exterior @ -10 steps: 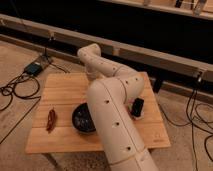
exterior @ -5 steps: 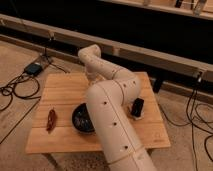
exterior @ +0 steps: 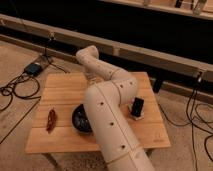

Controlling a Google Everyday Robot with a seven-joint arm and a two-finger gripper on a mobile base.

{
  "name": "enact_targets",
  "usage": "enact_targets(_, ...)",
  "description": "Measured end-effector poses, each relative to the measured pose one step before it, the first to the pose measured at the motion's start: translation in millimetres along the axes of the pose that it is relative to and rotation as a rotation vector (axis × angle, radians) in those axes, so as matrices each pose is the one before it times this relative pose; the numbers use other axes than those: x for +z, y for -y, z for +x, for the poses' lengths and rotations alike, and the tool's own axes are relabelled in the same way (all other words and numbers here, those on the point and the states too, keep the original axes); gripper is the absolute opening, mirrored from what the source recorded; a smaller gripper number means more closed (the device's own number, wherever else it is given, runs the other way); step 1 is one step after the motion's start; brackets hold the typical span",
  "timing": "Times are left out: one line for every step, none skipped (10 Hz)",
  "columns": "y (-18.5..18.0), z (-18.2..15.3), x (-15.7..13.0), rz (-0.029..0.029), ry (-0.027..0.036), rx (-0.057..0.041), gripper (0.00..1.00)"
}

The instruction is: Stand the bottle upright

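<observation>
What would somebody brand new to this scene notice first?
The big white robot arm dominates, sweeping from the bottom edge across the wooden table; its tool is hidden behind the wrist near the far edge. Left of it in the picture sit a dark bowl and a reddish-brown object; right of it, a black slab in a white stand.

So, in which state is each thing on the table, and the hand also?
bottle: not seen; lying or upright, cannot tell.
hand: hidden behind the arm, above the table's far side.
bowl: upright on the table, partly covered by the arm.
slab: standing on edge in its stand.
red-brown thing: lying flat near the table's edge.
</observation>
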Motion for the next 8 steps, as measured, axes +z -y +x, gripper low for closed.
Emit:
enact_targets(1.63,0.17,2.13,0.00905,-0.00420,0.00084,0.65)
enact_targets(2.73,2.98,4.92,0.01535,-0.01792,0.00028,0.65)
enact_targets(1.90,1.96,3.30,0.01111,-0.01428,0.00018,0.63)
enact_targets(-0.18,0.78,1.85,0.00607,-0.01018,-0.00443,0.57)
enact_targets(-2.75,-1.01,-0.36,0.00195,-0.00716,-0.00584,0.45)
enact_targets(-1.26,-1.24,-2.58,-0.00171,-0.00118,-0.00088,0.35)
enact_targets(-0.53,-1.25,-3.45,0.00177,-0.00075,-0.00104,0.25)
enact_targets(-1.00,-0.86,-3.97,-0.00008,-0.00039,-0.00168,0.15)
